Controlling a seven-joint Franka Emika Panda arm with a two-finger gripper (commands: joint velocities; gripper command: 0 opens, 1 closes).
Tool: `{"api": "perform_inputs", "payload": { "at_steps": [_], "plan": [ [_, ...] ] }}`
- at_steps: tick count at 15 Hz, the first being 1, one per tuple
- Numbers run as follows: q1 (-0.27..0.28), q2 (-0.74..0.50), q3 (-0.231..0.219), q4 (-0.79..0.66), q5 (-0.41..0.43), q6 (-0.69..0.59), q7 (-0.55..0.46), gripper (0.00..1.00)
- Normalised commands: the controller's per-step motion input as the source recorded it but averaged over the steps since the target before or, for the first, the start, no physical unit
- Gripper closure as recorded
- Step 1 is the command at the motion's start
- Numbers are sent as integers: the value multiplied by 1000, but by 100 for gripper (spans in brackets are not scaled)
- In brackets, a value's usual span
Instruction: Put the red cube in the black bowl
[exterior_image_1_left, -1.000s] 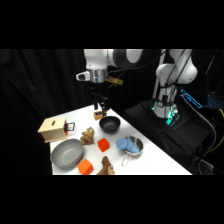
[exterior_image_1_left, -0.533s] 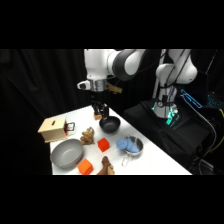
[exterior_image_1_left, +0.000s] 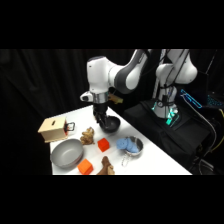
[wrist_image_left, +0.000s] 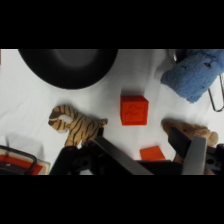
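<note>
Tool (wrist_image_left: 145, 150) fingers spread wide, holding nothing, above red cube (wrist_image_left: 134, 110) near black bowl (wrist_image_left: 67, 67)

The white arm reaches in from its base at the upper right, bends at a rounded elbow joint high in the side view, and drops its wrist straight down over the middle of the surface. The gripper (exterior_image_1_left: 103, 121) hangs low, pointing downward. In the wrist view its black linkage rises from the bottom edge, fingers (wrist_image_left: 186, 145) spread apart with nothing between them.
</note>
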Motion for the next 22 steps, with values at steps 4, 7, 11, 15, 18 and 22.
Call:
{"api": "perform_inputs", "payload": {
  "at_steps": [4, 7, 11, 15, 18, 22],
  "plan": [
    [-20, 181, 62, 102, 43, 146, -16, 0],
    [-9, 192, 58, 132, 20, 168, 6, 0],
    [1, 203, 38, 165, -8, 174, 44, 0],
    [-7, 220, 32, 199, -15, 139, 51, 0],
    [-10, 235, 25, 238, -19, 108, 69, 0],
    [-6, 187, 30, 196, -14, 93, 78, 0]
  ]
}}
